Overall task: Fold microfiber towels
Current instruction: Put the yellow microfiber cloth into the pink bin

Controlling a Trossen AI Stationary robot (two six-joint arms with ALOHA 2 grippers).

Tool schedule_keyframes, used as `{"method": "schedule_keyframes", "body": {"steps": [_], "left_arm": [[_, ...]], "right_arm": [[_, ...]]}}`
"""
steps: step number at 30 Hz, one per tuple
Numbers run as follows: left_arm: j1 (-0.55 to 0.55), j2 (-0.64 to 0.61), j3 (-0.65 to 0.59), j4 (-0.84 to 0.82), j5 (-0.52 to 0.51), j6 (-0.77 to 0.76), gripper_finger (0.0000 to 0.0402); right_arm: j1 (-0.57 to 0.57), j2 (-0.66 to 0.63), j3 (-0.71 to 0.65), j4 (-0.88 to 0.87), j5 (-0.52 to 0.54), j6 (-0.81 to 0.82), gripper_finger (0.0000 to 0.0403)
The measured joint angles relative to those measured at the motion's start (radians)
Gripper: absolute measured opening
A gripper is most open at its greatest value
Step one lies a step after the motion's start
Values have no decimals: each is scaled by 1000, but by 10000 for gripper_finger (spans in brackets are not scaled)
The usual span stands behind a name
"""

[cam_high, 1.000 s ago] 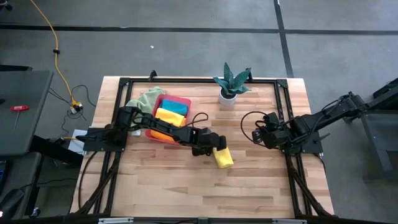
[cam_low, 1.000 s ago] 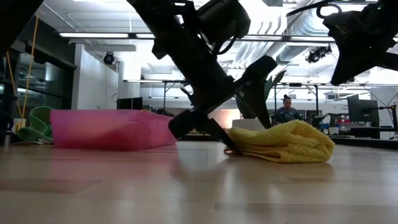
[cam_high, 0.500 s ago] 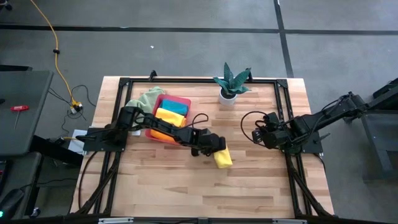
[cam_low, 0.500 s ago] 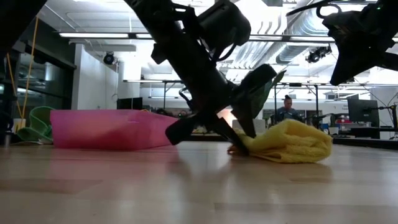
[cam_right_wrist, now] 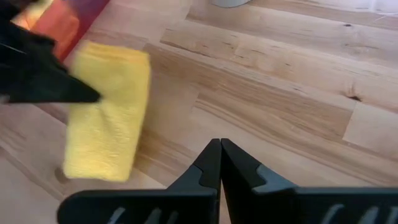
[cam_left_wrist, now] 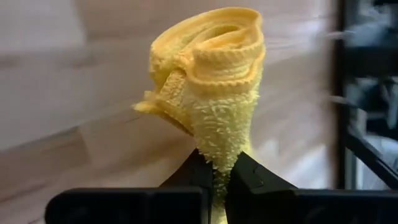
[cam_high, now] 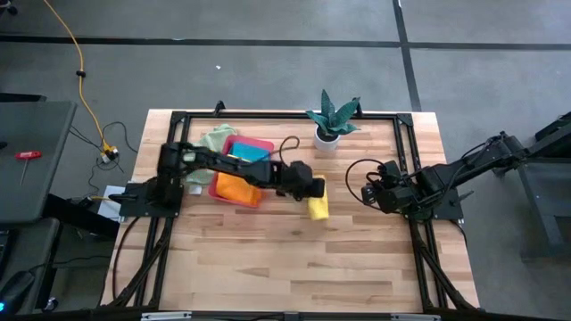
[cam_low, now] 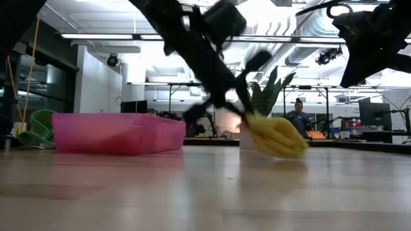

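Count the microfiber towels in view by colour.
Yellow microfiber towel, pinched in the left gripper: 1
Yellow microfiber towel, in the pink plastic tray: 1
Orange microfiber towel, in the pink plastic tray: 1
Teal microfiber towel, in the tray: 1
Pale green microfiber towel, beside the tray: 1
Total: 5. The left arm hides part of the tray; the right gripper waits at the table's right.
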Motion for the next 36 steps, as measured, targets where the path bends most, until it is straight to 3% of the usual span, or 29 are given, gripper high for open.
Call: {"method": "schedule_keyframes", "body": {"steps": [4, 9, 16, 23, 30, 36], "left_arm": [[36, -104, 1, -74, -6, 136, 2], [104, -266, 1, -167, -94, 263, 1], [205, -464, -14, -285, -228, 326, 1], [213, -666, -261, -238, -357, 98, 0], [164, -859, -574, -178, -537, -286, 0], [140, -902, -735, -73, -631, -587, 0]], "right_arm": [[0, 0, 0, 4, 18, 0, 0], [0, 0, 0, 11, 18, 0, 0], [0, 0, 0, 11, 29, 36, 0], [0, 0, 0, 11, 42, 62, 0], [0, 0, 0, 11, 45, 82, 0], [-1, 0, 0, 11, 52, 82, 0]]}}
